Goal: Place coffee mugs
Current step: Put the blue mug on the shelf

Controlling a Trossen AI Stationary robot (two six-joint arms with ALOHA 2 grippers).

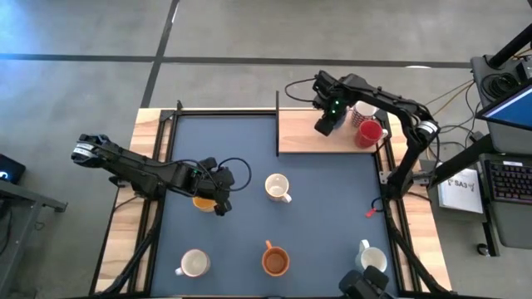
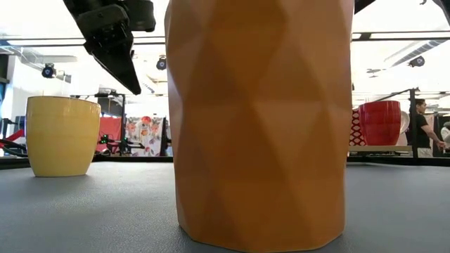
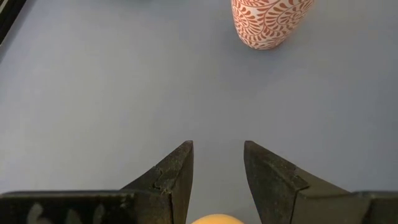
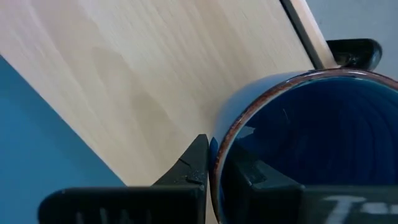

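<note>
Over the wooden board (image 1: 307,133), the right claw (image 4: 214,171) pinches the blue mug (image 4: 311,143) by its rim; glazed ceramic, rigid, slippery, breakable. Left claw (image 3: 217,171) gapes above the yellow mug (image 1: 202,202)

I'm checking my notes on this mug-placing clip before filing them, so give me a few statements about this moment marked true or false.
1. The right gripper is shut on the rim of the blue mug. True.
2. The red mug stands on the dark mat. False: it stands on the wooden board.
3. The left gripper is closed on the patterned mug. False: its fingers are open and that mug stands well apart from them.
4. The orange-brown mug stands on the dark mat. True.
5. The left gripper hangs over the yellow-orange mug. True.
</note>
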